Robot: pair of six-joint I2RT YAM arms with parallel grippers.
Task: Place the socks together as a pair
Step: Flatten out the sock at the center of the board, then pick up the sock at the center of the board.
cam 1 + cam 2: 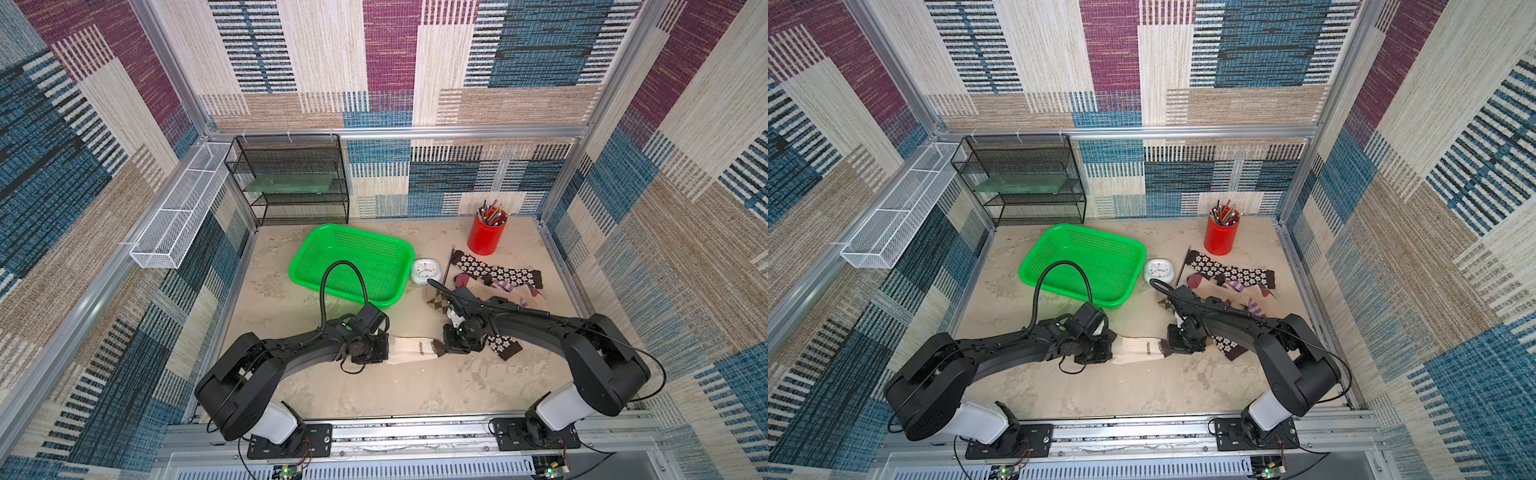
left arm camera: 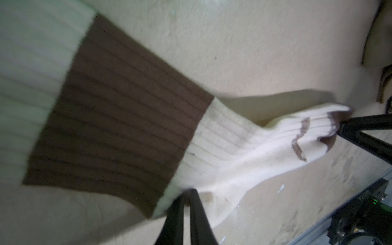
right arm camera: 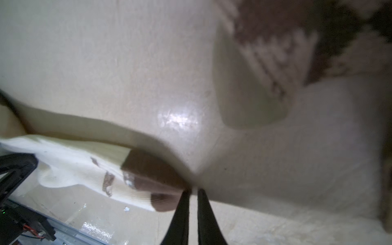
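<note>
Sock count: one cream sock (image 1: 409, 351), left gripper (image 2: 187, 194) pinching cuff, right gripper (image 3: 192, 191) apparently pinching toe.

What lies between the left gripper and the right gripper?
The cream sock spans that stretch, one end at the left gripper, its brown toe at the right gripper. Both top views show it, and both wrist views.

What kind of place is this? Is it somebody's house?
Likely a robot practice booth, not a house: two robot arms on a rail, metal-framed patterned walls, and a cream sock held between the left gripper and right gripper.
</note>
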